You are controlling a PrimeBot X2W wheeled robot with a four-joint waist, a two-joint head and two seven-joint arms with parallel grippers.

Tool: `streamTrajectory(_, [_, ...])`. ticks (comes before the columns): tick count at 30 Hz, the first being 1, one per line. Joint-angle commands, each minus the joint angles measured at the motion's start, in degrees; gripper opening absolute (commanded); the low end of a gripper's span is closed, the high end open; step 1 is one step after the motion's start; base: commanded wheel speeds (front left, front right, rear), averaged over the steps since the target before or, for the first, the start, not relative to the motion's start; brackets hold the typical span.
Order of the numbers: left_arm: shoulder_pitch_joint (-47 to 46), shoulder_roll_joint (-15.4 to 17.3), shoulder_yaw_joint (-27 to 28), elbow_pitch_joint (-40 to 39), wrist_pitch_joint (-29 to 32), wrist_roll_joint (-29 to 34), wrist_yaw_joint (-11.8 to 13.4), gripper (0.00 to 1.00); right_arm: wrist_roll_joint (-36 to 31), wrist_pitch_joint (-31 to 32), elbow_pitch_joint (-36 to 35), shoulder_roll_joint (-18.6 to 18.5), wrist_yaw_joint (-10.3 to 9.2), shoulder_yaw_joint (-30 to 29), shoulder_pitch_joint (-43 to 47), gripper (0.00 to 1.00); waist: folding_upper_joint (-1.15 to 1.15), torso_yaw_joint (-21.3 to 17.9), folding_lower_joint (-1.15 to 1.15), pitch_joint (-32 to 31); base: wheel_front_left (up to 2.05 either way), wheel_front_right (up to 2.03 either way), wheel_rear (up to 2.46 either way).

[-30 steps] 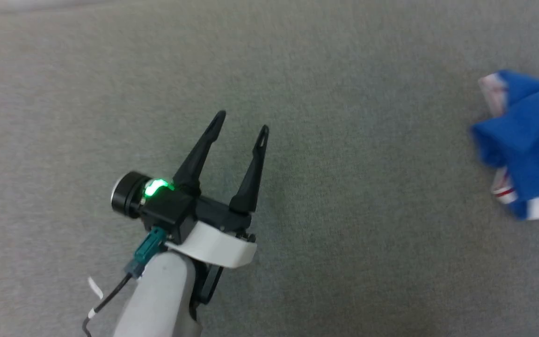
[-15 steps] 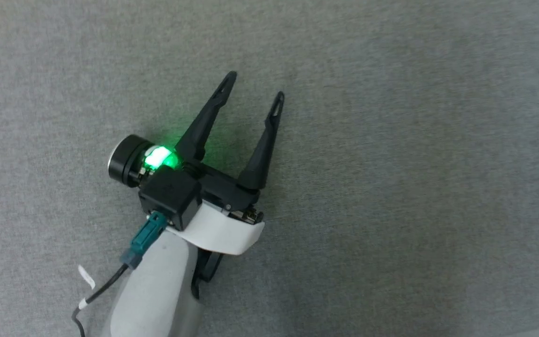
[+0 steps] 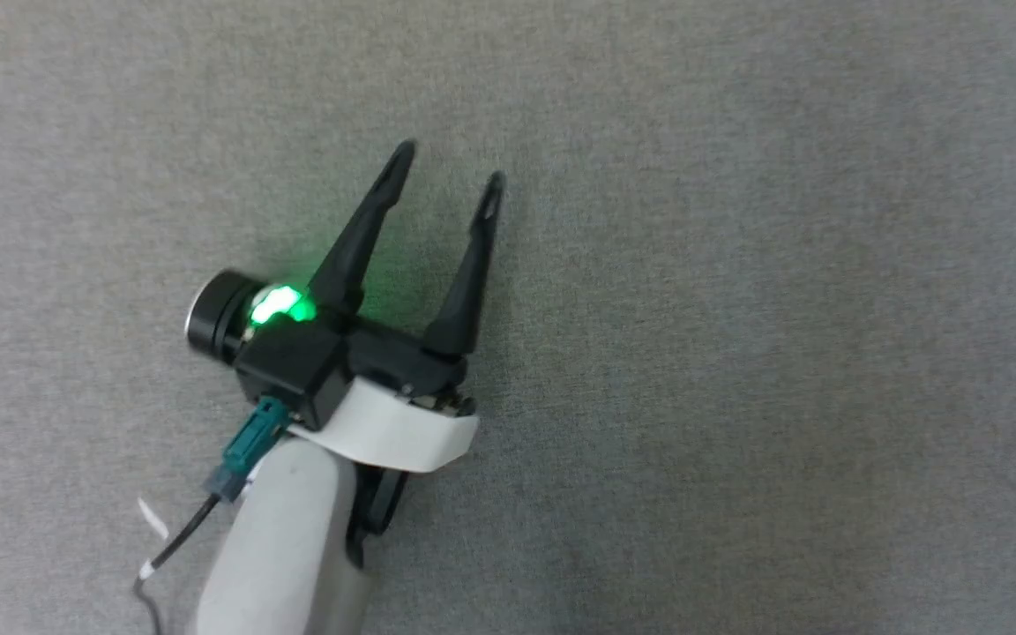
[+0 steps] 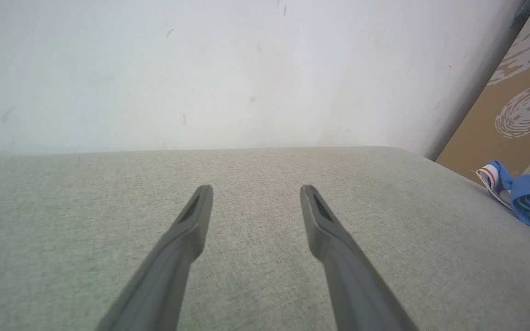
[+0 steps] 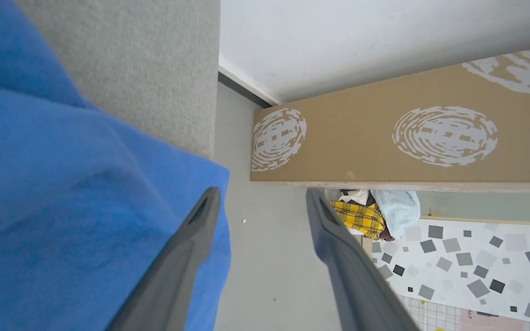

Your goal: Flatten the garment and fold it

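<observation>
Lying beside spread R tool (image 5: 261, 192): garment (image 5: 62, 184)

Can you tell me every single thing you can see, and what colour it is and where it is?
garment: one, royal blue with a bit of red-and-white trim, at the edge of the padded surface, beside the right gripper
padded surface: one, grey fabric, under the left gripper
wall: one, white, behind the surface
cardboard panel: one, brown with white round prints, standing on the floor
checked cloth: one, yellow, below the panel in the right wrist view
towel-like cloth: one, pale blue, next to the checked cloth
mat: one, white with grey squares, on the floor
left gripper: one, black, open
right gripper: one, dark, open
</observation>
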Motion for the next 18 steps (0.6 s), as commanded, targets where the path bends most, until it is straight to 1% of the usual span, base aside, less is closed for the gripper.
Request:
streamTrajectory(1, [1.76, 0.65, 0.95, 0.57, 0.08, -0.63, 0.62, 1.00, -0.72, -0.92, -1.05, 1.28, -0.13, 0.00, -1.90, 1.00, 0.00, -1.21, -0.01, -6.08, 0.00, 0.00, 0.00])
streamTrajectory(6, [5.74, 0.64, 3.92, 0.49, 0.08, -1.87, 1.83, 1.00, 0.23, -4.18, -6.11, 6.11, -0.13, 1.26, -5.70, 1.00, 0.00, -1.71, -0.01, -14.09, 0.00, 0.00, 0.00])
streamTrajectory(10, [8.93, 0.64, 6.88, 0.23, 0.08, -1.98, 3.13, 1.00, 2.25, -6.92, -10.60, 10.25, -0.13, 1.91, -6.18, 1.00, 0.00, -1.38, -0.01, -19.74, 0.00, 0.00, 0.00])
streamTrajectory(14, [11.60, 0.64, 10.00, -0.66, 0.08, -1.28, 4.97, 1.00, 5.84, -10.79, -16.08, 15.00, -0.13, 1.05, -3.99, 1.00, 0.00, -0.63, -0.01, -23.72, 0.00, 0.00, 0.00])
streamTrajectory(18, [14.14, 0.64, 12.36, -1.57, 0.08, -1.42, 6.30, 1.00, 8.98, -13.26, -22.73, 20.36, -0.13, -0.28, 0.87, 1.00, 0.00, 0.62, -0.01, -26.49, 0.00, 0.00, 0.00])
